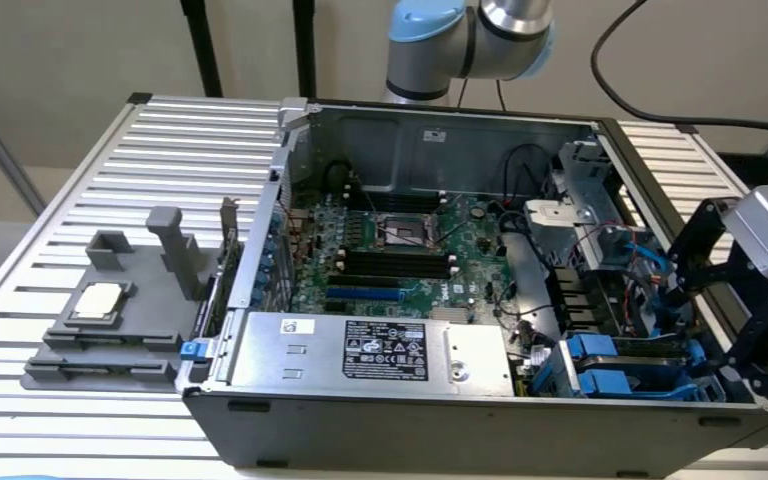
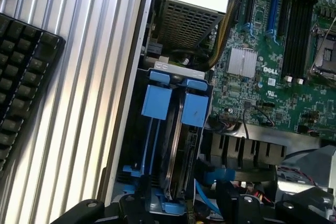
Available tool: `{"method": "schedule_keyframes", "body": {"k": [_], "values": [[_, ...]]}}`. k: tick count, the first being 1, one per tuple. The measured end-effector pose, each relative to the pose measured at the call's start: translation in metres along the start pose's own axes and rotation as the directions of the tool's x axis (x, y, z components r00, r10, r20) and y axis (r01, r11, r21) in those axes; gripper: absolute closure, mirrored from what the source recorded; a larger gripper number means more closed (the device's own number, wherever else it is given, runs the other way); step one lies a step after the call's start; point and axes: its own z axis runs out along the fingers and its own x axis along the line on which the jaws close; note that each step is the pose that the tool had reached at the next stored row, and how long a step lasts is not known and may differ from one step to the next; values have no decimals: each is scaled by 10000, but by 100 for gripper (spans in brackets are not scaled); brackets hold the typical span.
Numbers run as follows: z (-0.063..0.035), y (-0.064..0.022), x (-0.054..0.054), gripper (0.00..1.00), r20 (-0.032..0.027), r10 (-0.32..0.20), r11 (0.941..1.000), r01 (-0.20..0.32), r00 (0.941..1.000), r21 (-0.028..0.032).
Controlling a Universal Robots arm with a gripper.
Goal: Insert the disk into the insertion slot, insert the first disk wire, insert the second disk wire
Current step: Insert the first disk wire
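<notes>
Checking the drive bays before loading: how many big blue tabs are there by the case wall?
2, side by side: one blue tab next to the case wall, the other blue tab nearer the motherboard. Others may be hidden lower in the bay.

Exterior view: grey sheet-metal drive cage [image 1: 618, 365] lower right inside open metal computer case [image 1: 464, 135]; grey plastic fixture [image 1: 104, 335] lower left.

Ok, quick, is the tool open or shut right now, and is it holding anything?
Tool: open, holding nothing.
</notes>
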Motion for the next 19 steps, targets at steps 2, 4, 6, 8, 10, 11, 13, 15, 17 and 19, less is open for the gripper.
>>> {"method": "schedule_keyframes", "body": {"k": [2, 4, 6, 8, 10, 11, 13, 15, 17, 19], "values": [[4, -4, 1, 39, 13, -123, 9999, 123, 9999, 3], [8, -8, 3, 39, 9, -271, 9996, 271, 9996, 0], [14, -10, 4, 39, -1, -441, 9990, 441, 9990, -10], [17, -12, 5, 39, -12, -612, 9981, 612, 9981, -7], [19, -15, 6, 41, -19, -767, 9971, 767, 9971, 11], [20, -16, 6, 41, -23, -845, 9964, 845, 9964, 24], [21, -19, 6, 48, -30, -993, 9950, 993, 9951, 49], [23, -19, 7, 55, -39, -1157, 9932, 1157, 9933, 78], [27, -20, 7, 55, -50, -1343, 9909, 1343, 9909, 107], [31, -20, 8, 55, -60, -1549, 9878, 1550, 9879, 125]]}}
